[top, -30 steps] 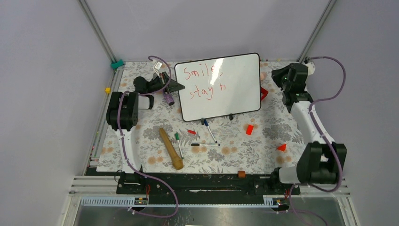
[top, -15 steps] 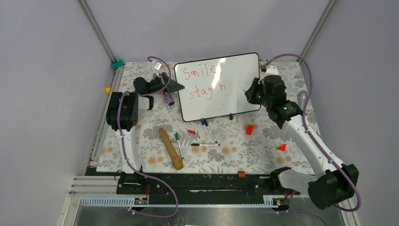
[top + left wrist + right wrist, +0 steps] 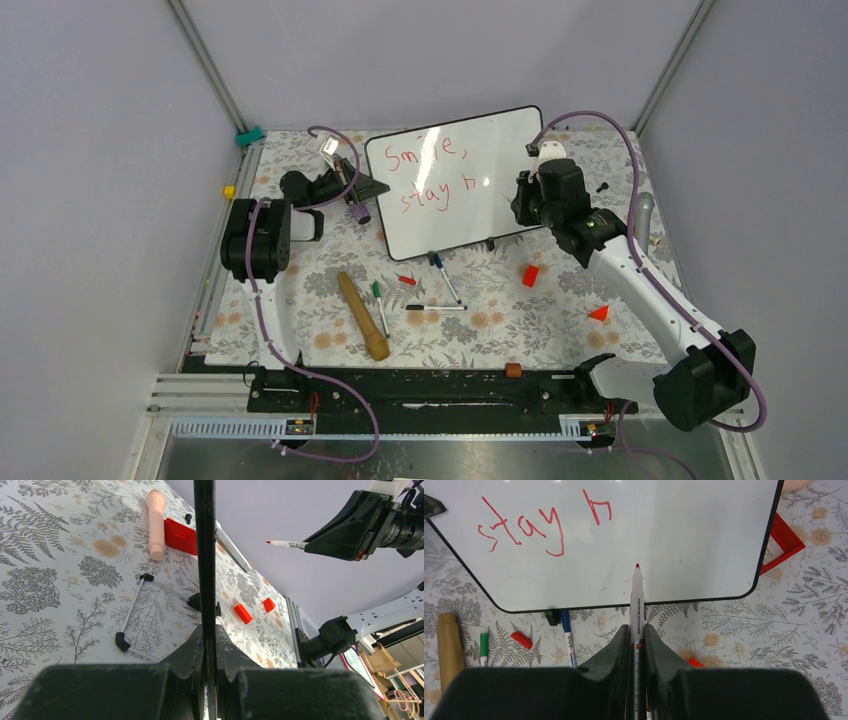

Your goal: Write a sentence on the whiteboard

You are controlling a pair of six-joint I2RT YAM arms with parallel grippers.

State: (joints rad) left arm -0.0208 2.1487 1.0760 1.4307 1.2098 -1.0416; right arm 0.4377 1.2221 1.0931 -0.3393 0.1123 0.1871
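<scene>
Item: the whiteboard [image 3: 470, 218], propped tilted on its small feet. Inscription: the sentence [image 3: 425, 195] in red, unfinished. "Smile," fills the upper line and "stay h" the lower, leaving the board's right half bare. Left gripper [image 3: 209, 635]: fingers pressed together on the board's thin black left edge, steadying it. Right gripper [image 3: 637, 630]: clamped on a red marker [image 3: 637, 597], cap off, the tip pointing at the board's lower middle, below and right of the "h" and apart from the surface. Step in hand, as judged: the word "hopeful", with only its first letter down. The next move calls for carrying the tip up to just right of the "h", touching it lightly to the surface for the "o", with the left grip holding the board firm.
</scene>
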